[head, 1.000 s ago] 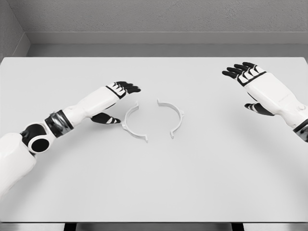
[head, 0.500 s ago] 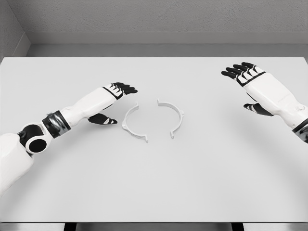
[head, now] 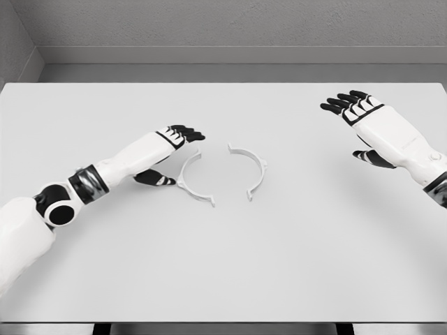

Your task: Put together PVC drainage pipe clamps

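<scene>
Two white half-ring clamp pieces lie flat on the white table (head: 223, 265), their open sides facing each other with a gap between them. The left clamp half (head: 190, 181) curves from upper right to lower right. The right clamp half (head: 253, 171) mirrors it. My left hand (head: 171, 150) hovers just left of the left half, fingers extended, thumb below, holding nothing; its thumb tip sits close to the piece's left edge. My right hand (head: 360, 122) floats far to the right, fingers spread, well apart from both pieces.
The table (head: 70, 105) stretches wide on all sides of the clamp pieces. A grey wall (head: 223, 28) runs behind the far edge. The near table edge lies along the bottom of the picture.
My left hand has dipped slightly and shifted right, nearer the left clamp half. The right hand and both clamp pieces have stayed put.
</scene>
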Controlling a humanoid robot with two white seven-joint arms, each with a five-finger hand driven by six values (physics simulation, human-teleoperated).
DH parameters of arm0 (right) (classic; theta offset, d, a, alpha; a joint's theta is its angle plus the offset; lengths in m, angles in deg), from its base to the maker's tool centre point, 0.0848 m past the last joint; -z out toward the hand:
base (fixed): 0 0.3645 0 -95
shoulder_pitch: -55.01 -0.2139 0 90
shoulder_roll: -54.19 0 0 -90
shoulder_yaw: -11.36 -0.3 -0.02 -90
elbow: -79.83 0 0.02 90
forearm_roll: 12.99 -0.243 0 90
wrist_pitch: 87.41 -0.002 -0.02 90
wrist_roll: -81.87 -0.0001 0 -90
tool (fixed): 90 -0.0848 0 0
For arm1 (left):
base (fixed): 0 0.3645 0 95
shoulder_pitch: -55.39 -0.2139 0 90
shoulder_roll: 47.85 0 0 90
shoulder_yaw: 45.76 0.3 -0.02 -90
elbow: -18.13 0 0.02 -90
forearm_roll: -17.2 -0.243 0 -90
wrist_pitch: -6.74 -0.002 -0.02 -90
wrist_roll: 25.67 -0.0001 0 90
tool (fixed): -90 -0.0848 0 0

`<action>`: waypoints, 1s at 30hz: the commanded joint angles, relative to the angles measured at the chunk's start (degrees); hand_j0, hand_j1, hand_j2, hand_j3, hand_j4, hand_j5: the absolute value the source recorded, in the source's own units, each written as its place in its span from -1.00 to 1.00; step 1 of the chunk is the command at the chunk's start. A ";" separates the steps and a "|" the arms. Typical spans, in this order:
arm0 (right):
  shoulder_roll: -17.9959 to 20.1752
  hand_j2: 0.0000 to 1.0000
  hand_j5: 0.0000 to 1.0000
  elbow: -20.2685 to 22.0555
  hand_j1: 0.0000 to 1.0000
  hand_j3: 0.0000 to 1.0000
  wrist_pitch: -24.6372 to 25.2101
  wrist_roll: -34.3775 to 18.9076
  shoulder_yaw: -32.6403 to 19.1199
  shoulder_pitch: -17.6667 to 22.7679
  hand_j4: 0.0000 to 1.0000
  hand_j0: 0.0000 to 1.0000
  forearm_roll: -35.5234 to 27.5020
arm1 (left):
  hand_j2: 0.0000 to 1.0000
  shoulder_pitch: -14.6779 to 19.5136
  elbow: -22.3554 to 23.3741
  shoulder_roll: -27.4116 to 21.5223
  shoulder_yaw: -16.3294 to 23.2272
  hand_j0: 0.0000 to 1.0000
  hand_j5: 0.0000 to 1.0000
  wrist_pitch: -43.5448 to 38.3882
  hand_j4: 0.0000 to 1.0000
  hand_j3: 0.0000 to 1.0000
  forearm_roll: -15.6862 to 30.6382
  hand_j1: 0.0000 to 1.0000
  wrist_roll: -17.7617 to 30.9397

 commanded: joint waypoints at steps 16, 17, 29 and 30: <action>0.01 1.00 1.00 0.22 1.00 1.00 0.11 0.05 0.13 0.09 1.00 1.00 -0.38 | 1.00 -0.18 -0.30 0.17 -0.57 1.00 1.00 0.00 1.00 1.00 0.67 1.00 -0.02; 0.01 1.00 1.00 0.22 1.00 1.00 0.11 0.05 0.13 0.09 1.00 1.00 -0.38 | 1.00 -0.18 -0.30 0.17 -0.57 1.00 1.00 0.00 1.00 1.00 0.67 1.00 -0.02; 0.01 1.00 1.00 0.13 1.00 1.00 0.11 0.05 0.13 0.09 1.00 1.00 -0.38 | 1.00 -0.53 -0.30 0.87 -0.13 1.00 1.00 0.00 1.00 1.00 0.59 1.00 -0.02; 0.01 1.00 1.00 0.13 1.00 1.00 0.11 0.05 0.13 0.09 1.00 1.00 -0.38 | 1.00 -0.53 -0.30 0.87 -0.13 1.00 1.00 0.00 1.00 1.00 0.59 1.00 -0.02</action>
